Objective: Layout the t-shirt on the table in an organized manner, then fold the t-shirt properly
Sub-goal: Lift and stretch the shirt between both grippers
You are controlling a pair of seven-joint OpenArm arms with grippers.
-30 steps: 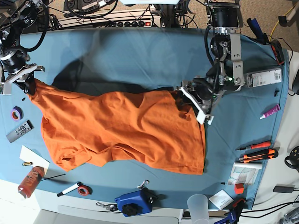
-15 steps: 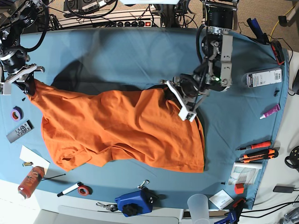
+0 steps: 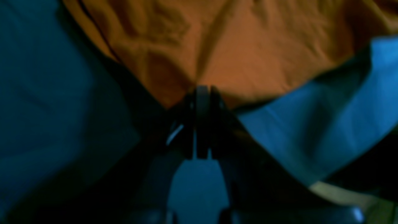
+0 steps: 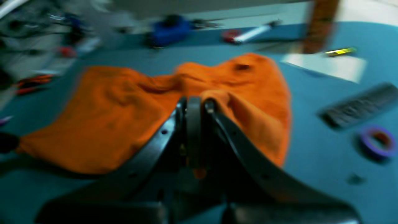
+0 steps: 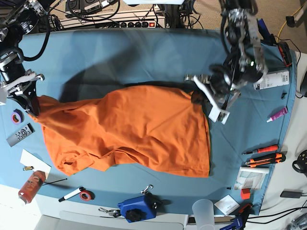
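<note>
pinching opposite corners of the t-shirt (image 5: pixel 129 129), left gripper (image 3: pixel 202 93) and right gripper (image 4: pixel 194 105) are both clamped on fabric.

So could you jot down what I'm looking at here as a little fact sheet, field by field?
Garment: orange t-shirt, rumpled, not yet folded
Surface: table under a teal-blue cloth
Left gripper: shut, pinching the t-shirt's edge
Right gripper: shut, pinching the opposite corner
Nearby clutter: remote control, purple tape roll, marker, blue device, clear cup
</note>
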